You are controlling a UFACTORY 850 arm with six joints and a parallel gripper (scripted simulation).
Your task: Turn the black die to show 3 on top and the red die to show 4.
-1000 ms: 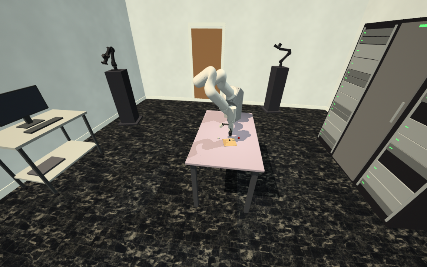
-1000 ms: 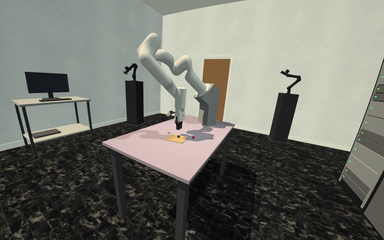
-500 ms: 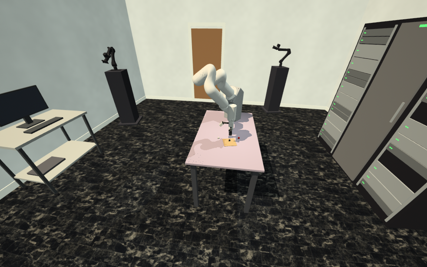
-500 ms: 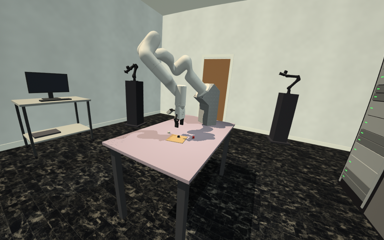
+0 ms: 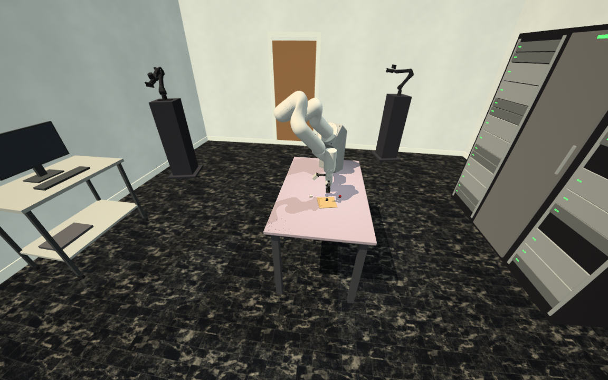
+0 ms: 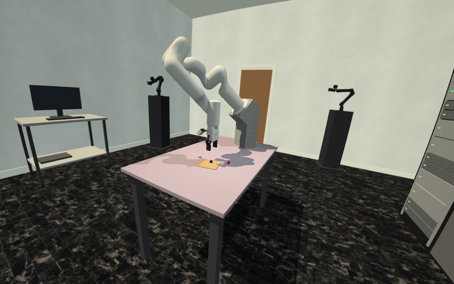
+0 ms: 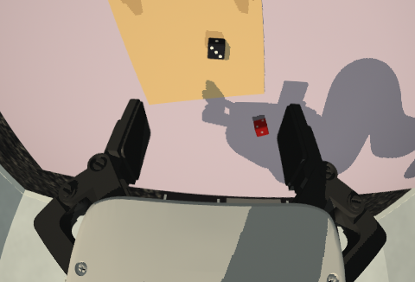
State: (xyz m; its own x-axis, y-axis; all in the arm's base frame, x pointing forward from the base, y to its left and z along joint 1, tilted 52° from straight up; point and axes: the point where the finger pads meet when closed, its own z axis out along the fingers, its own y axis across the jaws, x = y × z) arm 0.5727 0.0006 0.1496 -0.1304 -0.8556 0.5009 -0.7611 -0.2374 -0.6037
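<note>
The black die (image 5: 326, 199) (image 6: 211, 161) (image 7: 216, 48) lies on the orange mat (image 5: 328, 205) (image 6: 209, 165) (image 7: 173, 57), its 3 apparently on top and a one-pip side showing in the wrist view. The red die (image 5: 340, 196) (image 6: 227, 162) (image 7: 261, 127) lies off the mat on the table; its top looks like 1, with a two-pip side. The white die (image 5: 311, 196) (image 6: 199, 156) lies off the mat's other side, outside the wrist view; its pips are too small to read. My gripper (image 5: 328, 190) (image 6: 211, 146) (image 7: 213, 118) is wide open and empty above the table, raised beside the mat.
The pink table (image 5: 315, 224) (image 6: 186, 183) carries the arm's base (image 5: 340, 149) (image 6: 247, 127) at its far end. The arm's shadow falls around the red die. A desk with a monitor (image 5: 20, 149) (image 6: 55, 98) stands left, and server racks stand right.
</note>
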